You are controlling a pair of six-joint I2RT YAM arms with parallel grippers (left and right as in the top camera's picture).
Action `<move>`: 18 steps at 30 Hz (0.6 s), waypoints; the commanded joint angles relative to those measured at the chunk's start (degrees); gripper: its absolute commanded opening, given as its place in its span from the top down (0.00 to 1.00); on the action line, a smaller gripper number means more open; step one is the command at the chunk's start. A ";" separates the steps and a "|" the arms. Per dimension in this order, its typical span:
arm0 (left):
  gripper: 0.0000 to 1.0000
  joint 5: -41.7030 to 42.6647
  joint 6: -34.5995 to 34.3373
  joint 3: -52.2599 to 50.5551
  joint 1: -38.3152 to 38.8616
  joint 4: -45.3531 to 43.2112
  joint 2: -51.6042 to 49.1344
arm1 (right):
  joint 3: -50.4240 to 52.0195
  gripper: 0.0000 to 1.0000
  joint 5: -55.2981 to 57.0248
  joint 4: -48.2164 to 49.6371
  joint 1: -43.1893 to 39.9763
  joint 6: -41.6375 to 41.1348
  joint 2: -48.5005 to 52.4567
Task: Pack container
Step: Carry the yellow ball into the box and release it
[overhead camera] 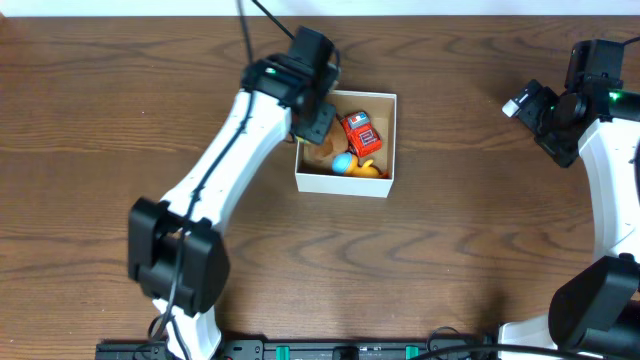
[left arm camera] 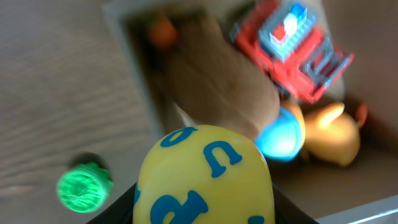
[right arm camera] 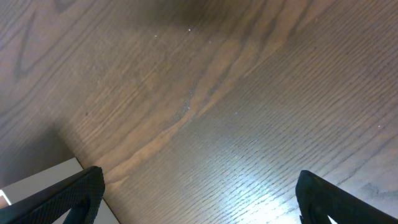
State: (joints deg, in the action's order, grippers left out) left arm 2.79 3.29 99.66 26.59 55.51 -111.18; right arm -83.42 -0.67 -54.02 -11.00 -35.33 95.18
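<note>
The container (overhead camera: 389, 137), a square white box with a tan inside, sits at the table's middle. It holds a red toy truck (overhead camera: 361, 132), a blue ball (overhead camera: 343, 162), an orange-yellow duck (overhead camera: 368, 168) and a brown toy (overhead camera: 322, 150). My left gripper (overhead camera: 316, 118) hangs over the box's left edge, shut on a yellow ball with blue letters (left arm camera: 204, 177). The left wrist view shows the truck (left arm camera: 291, 50), blue ball (left arm camera: 280, 135), duck (left arm camera: 329, 134) and brown toy (left arm camera: 217, 81) below. My right gripper (right arm camera: 199, 196) is open and empty over bare wood at the far right (overhead camera: 545, 112).
A small green object lies on the wood left of the box in the left wrist view. A white edge (right arm camera: 37, 180) shows at the lower left of the right wrist view.
</note>
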 commanded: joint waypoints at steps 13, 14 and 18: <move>0.02 -0.72 0.96 0.02 1.27 6.73 3.89 | -0.48 0.01 -0.22 0.00 -0.55 0.02 -0.55; 0.02 -0.87 0.96 0.11 0.46 7.10 4.81 | -0.48 0.01 -0.22 0.00 -0.55 0.02 -0.55; 0.02 -0.90 -0.02 0.11 -4.63 9.03 8.22 | -0.48 0.01 -0.22 0.00 -0.55 0.02 -0.55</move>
State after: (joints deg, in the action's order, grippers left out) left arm 2.76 3.88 99.55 25.96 63.40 -106.76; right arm -83.42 -0.67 -54.02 -11.00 -35.33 95.18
